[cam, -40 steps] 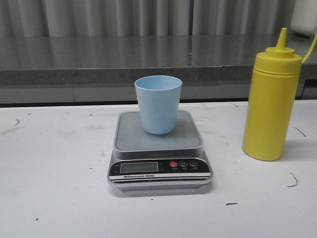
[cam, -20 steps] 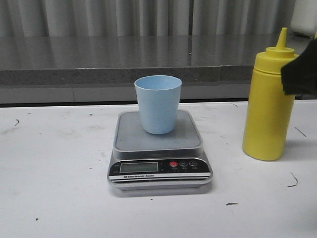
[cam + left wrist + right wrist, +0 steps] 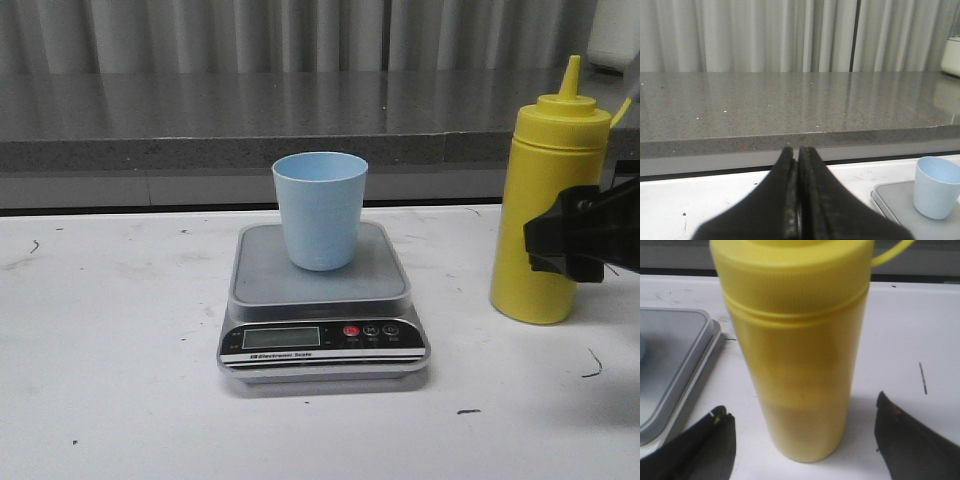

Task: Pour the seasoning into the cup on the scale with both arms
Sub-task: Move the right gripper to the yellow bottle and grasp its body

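A: We see the kitchen scale [image 3: 322, 300] mid-table, pale blue cup [image 3: 320, 210] upright on its steel platform, near the platform's middle. LCD reading isn't legible.

B: Bottle?

A: Yellow squeeze bottle [image 3: 549, 205] stands upright on the white table [image 3: 110, 380], well to the right of the scale, not touching it. Nozzle points up; the tether loop sticks out from its cap on the side away from the scale.

B: Right gripper [image 3: 580, 243]?

A: We have it level with the bottle's lower half, overlapping it in the front view. In its wrist view the fingers [image 3: 700, 445] are spread wide, one on each side of the bottle [image 3: 800, 350], both clear of the plastic. Not clamped.

B: Left?

A: Left gripper [image 3: 799, 200] shows only in its own wrist view. Fingers pressed together, nothing between them. It sits left of the scale; cup [image 3: 937, 187] and a platform corner [image 3: 892, 197] show at that view's edge.
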### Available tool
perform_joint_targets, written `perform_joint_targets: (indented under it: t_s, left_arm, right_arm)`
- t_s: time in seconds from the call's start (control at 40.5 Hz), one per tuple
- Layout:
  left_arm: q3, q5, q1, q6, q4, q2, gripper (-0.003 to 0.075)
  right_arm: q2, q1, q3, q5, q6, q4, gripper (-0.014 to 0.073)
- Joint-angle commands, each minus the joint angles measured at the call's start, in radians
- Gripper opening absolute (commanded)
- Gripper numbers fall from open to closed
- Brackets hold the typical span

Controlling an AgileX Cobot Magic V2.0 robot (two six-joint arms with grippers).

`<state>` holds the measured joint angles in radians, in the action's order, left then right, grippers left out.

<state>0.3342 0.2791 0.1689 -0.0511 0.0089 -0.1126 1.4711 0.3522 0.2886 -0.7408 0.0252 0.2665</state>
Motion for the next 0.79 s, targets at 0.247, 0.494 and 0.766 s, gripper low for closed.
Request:
perform_joint_targets:
  t_s: [0.247, 0.494, 0.766]
  left_arm:
    - [0.027, -0.083, -0.003, -0.008, -0.009, -0.010, -0.0020]
    - [0.027, -0.083, -0.003, -0.008, -0.009, -0.010, -0.0020]
    - [0.027, -0.083, -0.003, -0.008, -0.009, -0.010, -0.0020]
  right_arm:
    - [0.146, 0.002, 0.062, -0.303, -0.080, -0.012, 0.0592]
    - [0.241, 0.002, 0.126, -0.365, -0.080, -0.012, 0.0592]
    - [0.323, 0.002, 0.139, -0.461, -0.080, -0.012, 0.0592]
